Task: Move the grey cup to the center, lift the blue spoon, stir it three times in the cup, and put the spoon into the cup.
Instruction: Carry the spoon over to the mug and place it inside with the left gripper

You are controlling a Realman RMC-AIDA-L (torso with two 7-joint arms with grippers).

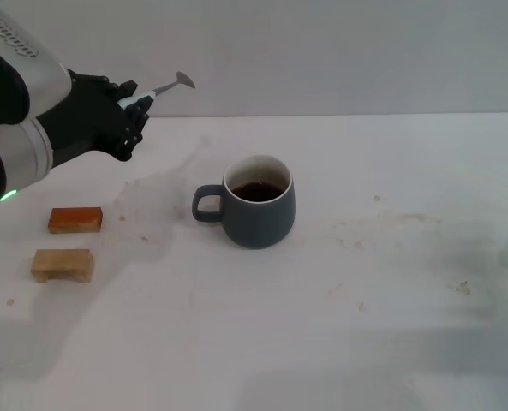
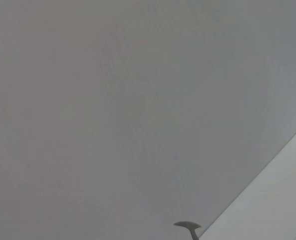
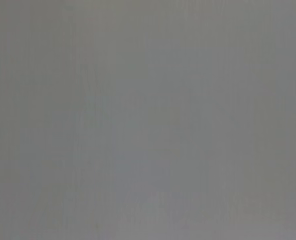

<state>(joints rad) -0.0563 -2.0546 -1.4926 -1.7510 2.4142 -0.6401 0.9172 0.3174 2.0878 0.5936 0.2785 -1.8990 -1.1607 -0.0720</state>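
**Spoon Up High, Cup Waiting Below**

On the white table (image 1: 339, 342), things are sitting apart from each other. Near the middle, the grey cup (image 1: 258, 214) is standing upright with dark drink inside, and its handle is pointing toward the robot's left. That spot looks like the center, so the cup seems ready for stirring.

Over on the left side, the big left arm is reaching across, up above the table. At its end, the left gripper (image 1: 132, 106) is holding the blue spoon (image 1: 161, 90) in the air. The jaws are squeezing together on the pale handle. The grey bowl end is sticking out past the jaws, up and away toward the cup side. Holding the handle end is probably leaving the bowl free to dip into the drink. The spoon is well apart from the cup, up and to the left of it, so it looks like it needs to travel over the rim before any stirring begins.

Two small wooden blocks (image 1: 74, 220) are lying near the left edge, below the arm, away from the cup.

The right gripper is not showing anywhere.

The left wrist view is showing only the spoon's bowl tip.
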